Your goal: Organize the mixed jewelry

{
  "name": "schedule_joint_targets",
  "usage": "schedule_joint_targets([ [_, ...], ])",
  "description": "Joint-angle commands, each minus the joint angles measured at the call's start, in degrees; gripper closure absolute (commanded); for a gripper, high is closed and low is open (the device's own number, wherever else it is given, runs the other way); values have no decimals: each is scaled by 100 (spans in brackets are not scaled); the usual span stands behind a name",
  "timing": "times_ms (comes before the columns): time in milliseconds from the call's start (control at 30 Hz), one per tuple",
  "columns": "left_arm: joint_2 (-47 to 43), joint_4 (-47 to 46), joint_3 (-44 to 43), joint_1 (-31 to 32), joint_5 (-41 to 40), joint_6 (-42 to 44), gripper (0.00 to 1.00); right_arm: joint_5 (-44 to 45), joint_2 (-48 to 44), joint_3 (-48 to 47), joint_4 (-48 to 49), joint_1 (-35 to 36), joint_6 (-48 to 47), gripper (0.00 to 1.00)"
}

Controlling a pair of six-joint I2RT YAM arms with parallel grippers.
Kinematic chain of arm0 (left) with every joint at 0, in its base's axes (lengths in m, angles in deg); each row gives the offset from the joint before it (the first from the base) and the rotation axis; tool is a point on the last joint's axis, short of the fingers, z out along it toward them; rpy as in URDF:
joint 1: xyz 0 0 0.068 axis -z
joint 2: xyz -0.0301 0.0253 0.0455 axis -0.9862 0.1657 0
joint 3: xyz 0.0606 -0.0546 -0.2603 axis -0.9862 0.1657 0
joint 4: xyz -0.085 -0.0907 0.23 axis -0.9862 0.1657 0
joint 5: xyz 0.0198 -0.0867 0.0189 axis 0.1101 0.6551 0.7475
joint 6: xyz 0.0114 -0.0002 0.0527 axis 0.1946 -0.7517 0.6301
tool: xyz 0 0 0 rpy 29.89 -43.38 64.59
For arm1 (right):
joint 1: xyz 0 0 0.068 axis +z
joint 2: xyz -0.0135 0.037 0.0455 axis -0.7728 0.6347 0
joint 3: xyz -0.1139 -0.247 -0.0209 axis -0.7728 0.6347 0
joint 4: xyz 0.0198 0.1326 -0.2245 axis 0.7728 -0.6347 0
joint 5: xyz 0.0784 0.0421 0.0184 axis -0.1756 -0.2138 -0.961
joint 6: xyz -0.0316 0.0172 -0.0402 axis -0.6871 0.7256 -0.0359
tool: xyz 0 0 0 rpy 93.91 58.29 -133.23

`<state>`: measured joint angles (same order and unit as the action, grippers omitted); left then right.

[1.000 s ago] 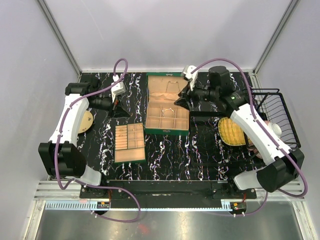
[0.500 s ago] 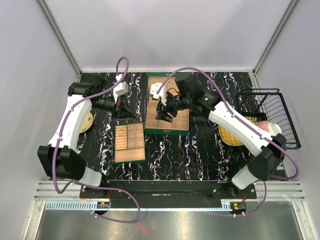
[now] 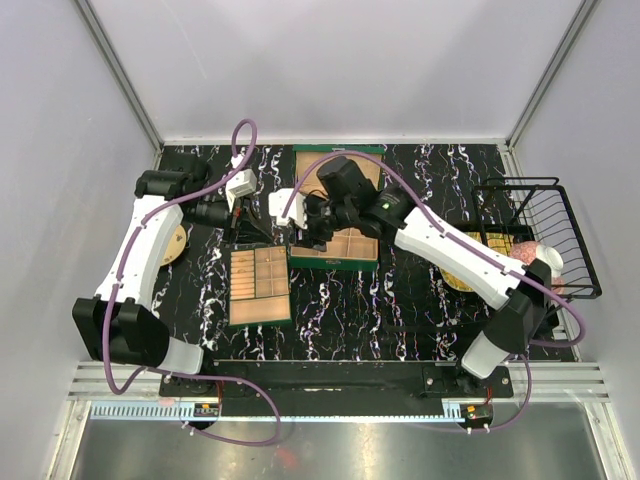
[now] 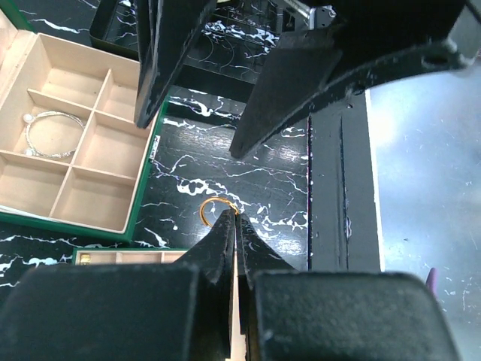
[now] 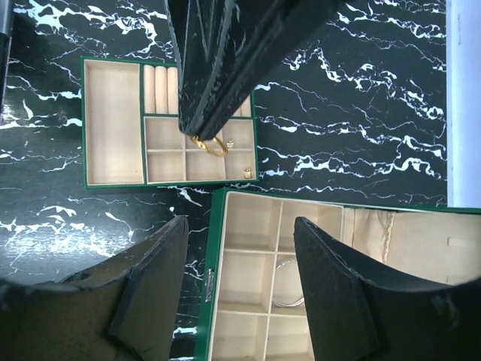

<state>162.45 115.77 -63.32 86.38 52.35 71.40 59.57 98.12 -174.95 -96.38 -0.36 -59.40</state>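
The left gripper (image 4: 234, 219) has its fingers shut tight on a gold ring (image 4: 208, 201), low in the middle of the left wrist view. The black counter (image 4: 263, 173) is under it. The right gripper (image 4: 192, 131) hangs near the top of that view with its fingers wide apart. In the right wrist view the ring shows in front of the small tray (image 5: 113, 90) at the upper left. A whitish bracelet (image 4: 60, 114) lies in a pocket of the green box (image 4: 141, 207) at the left.

I think the ring goes to the right fingers next, or into a pocket. Go slow. Put the open fingers around the ring's edge and squeeze. Only then let go, because a thin ring can slip and roll away.
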Motion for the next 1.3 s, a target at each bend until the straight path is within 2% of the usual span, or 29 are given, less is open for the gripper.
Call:
schedule_joint_targets([
  [0, -228, 1073, 89, 24, 355, 46, 100, 329, 134, -360, 22, 266, -377, 35],
  [633, -219, 1073, 221, 42, 214, 19, 100, 1226, 486, -563, -40, 961, -1090, 43],
  [867, -210, 1073, 265, 68, 214, 54, 100, 1375, 495, -563, -92, 1032, -1204, 51],
  [1067, -193, 1064, 273, 77, 223, 63, 100, 1481, 451, -510, -119, 1067, -1239, 54],
  [1267, -175, 1073, 247, 94, 214, 46, 100, 1498, 459, -554, -154, 1102, -1248, 64],
])
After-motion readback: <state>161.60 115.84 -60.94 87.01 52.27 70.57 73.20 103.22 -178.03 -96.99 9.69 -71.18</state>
